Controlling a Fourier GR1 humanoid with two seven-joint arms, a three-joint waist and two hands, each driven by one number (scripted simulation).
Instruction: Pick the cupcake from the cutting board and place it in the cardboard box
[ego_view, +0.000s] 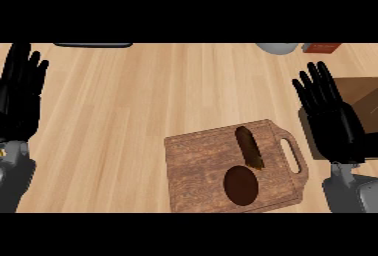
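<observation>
A dark wooden cutting board with a handle slot at its right lies at lower centre. On it stands the cupcake, a dark brown oval with a separate long brown shape lying beside it. The cardboard box sits at the right edge, partly hidden behind my right hand. That hand is open with fingers straight up, just right of the board's handle and apart from the cupcake. My left hand rests open at the far left edge, fingers up.
A light wooden counter fills the view. Along the far edge are a dark flat object at the left, a grey round object and a reddish-brown item at the right.
</observation>
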